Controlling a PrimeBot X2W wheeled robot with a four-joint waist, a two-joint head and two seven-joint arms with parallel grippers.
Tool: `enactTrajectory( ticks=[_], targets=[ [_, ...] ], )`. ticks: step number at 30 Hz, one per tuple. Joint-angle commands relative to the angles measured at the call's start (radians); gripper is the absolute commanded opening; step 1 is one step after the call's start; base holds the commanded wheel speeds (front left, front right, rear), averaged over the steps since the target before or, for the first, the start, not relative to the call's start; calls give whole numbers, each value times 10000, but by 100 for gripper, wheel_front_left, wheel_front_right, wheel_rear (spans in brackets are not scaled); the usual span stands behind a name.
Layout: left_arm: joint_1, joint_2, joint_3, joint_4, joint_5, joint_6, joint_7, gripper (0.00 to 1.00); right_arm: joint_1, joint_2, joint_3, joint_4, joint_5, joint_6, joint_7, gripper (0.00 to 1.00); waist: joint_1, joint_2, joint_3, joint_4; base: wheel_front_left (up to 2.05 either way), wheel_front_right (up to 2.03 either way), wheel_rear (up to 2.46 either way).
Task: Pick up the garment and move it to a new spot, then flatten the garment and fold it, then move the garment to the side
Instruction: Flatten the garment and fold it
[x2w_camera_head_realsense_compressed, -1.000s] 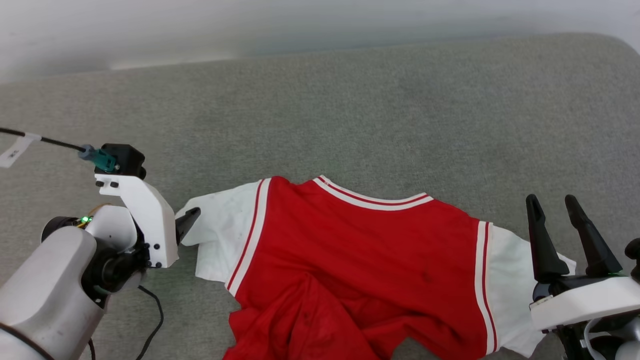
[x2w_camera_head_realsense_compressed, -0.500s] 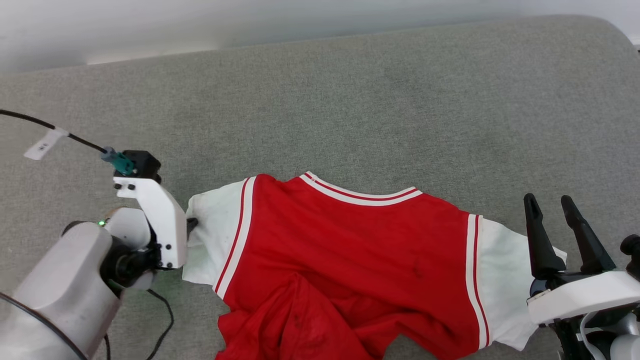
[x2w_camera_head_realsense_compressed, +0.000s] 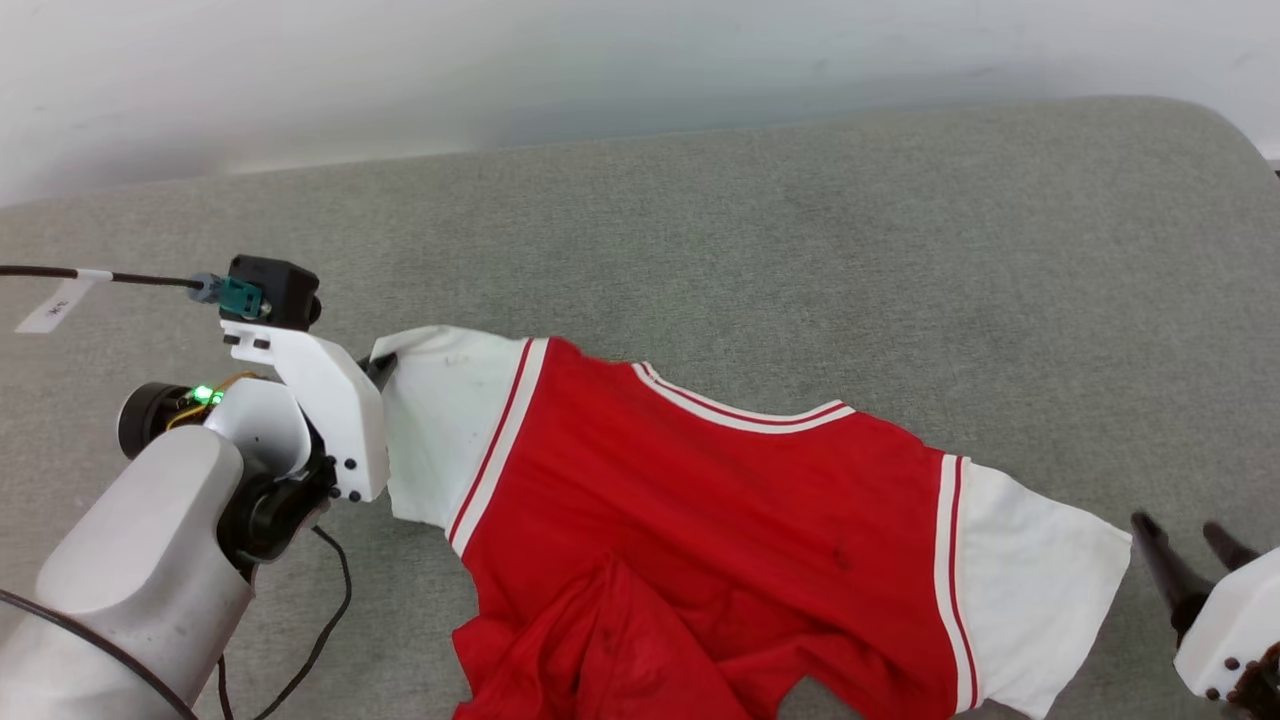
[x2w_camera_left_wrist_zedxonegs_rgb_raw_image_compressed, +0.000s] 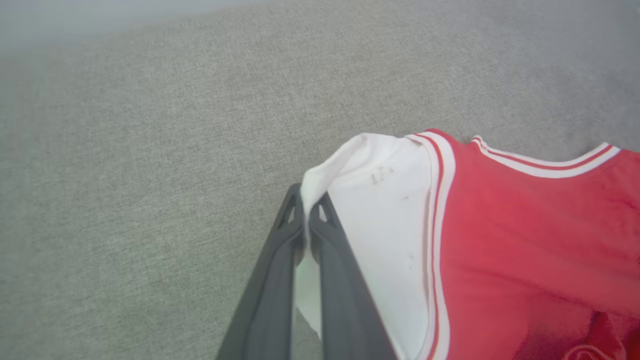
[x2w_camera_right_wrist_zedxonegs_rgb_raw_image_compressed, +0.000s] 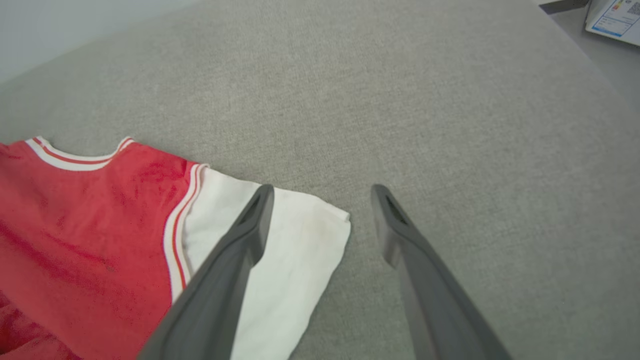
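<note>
My left gripper (x2w_camera_left_wrist_zedxonegs_rgb_raw_image_compressed: 306, 210) is pinched tight on the edge of one white sleeve (x2w_camera_left_wrist_zedxonegs_rgb_raw_image_compressed: 385, 210) of the red soft-fabric short-sleeved shirt (x2w_camera_head_realsense_compressed: 700, 480). The shirt lies half-spread on the grey woven fabric surface (x2w_camera_head_realsense_compressed: 800, 250), with its hem end bunched up. My right gripper (x2w_camera_right_wrist_zedxonegs_rgb_raw_image_compressed: 324, 192) gapes wide with nothing in it, right over the other white sleeve (x2w_camera_right_wrist_zedxonegs_rgb_raw_image_compressed: 300, 240). Looks like the pick-up step to me. Next, I reckon the right one has to clamp that sleeve edge before I lift both.

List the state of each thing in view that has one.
red soft-fabric shirt with white sleeves: lying on the grey cloth surface, unfolded, lower part rumpled.
left hand: shut on the shirt's sleeve edge.
right hand: open, empty, above the other sleeve's edge.
</note>
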Motion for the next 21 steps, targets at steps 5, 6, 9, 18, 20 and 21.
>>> enactTrajectory(
  ticks=[5, 6, 9, 18, 20, 21],
  targets=[
    [76, 135, 84, -884, 262, 367, -354, 0, -61, -759, 96, 527, 376, -3, 2428, 100, 0, 0, -48, 268, 0, 0, 0],
    [73, 148, 98, -1102, 316, 442, -392, 0, -162, -885, 184, 658, 392, -3, 2681, 100, 0, 0, -12, 305, 0, 0, 0],
    [16, 198, 61, -1650, 433, 599, -330, 0, -502, -1091, 444, 1246, 470, -3, 3104, 100, 0, 0, 163, 440, 0, 0, 0],
    [111, 270, 3, -2563, 459, 870, -173, 0, -1435, -1117, 1728, 3440, 914, 0, 3019, 100, 0, 0, 548, 693, 0, 0, 0],
    [176, 291, 4, -2611, 413, 905, -143, 0, -1515, -1112, 2018, 3683, 1074, 12, 2990, 29, 0, 0, 536, 697, 0, 0, 0],
    [199, 308, 7, -2620, 398, 902, -110, 0, -1570, -1144, 2115, 3746, 1130, 12, 2929, 2, 0, 0, 520, 692, 0, 0, 0]
  ],
)
